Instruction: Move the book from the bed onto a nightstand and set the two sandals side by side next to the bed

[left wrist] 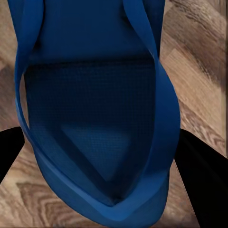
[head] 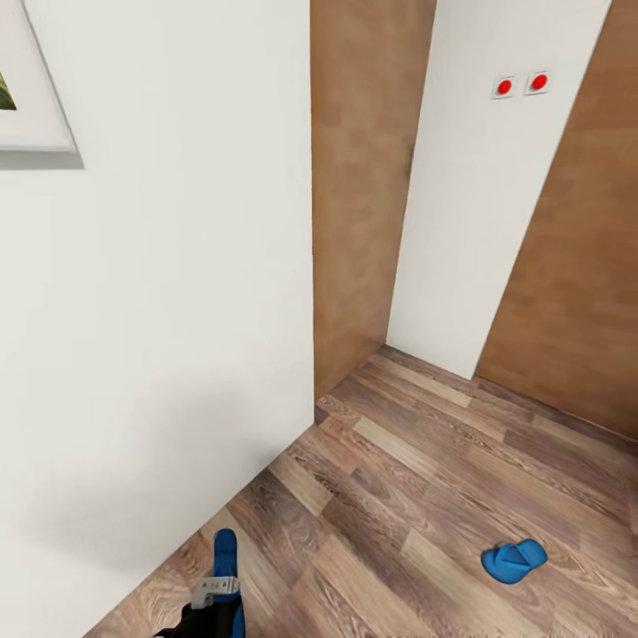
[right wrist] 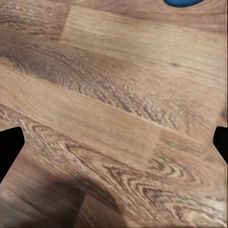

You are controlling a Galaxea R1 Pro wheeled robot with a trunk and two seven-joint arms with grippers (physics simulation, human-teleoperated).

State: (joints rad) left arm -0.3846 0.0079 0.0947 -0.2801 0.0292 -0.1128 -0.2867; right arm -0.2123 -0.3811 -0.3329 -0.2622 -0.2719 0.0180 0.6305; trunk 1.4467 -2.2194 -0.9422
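Now the left gripper (left wrist: 102, 142) is clamped on one blue sandal (left wrist: 95, 118), holding it above the wood floor (head: 399, 496). Another sandal (head: 514, 560) lies flat on the floor, well apart. Wide apart are the right gripper's (right wrist: 114, 142) fingers.

You are inside a home, in a lived-in room rather than any workplace. The white wall (head: 159, 310) in front of you carries the corner of a framed picture (head: 27, 97) at the upper left. The wood-plank floor (head: 425, 478) runs light brown under you, its grain plain in the right wrist view too (right wrist: 114, 118). Brown wooden door panels (head: 363, 195) stand on either side of a narrow white wall section, which bears two small plates with red dots (head: 521, 85). One blue sandal (head: 514, 560) lies on the floor toward the lower right, and another blue sandal (head: 226, 567) shows at the bottom edge.
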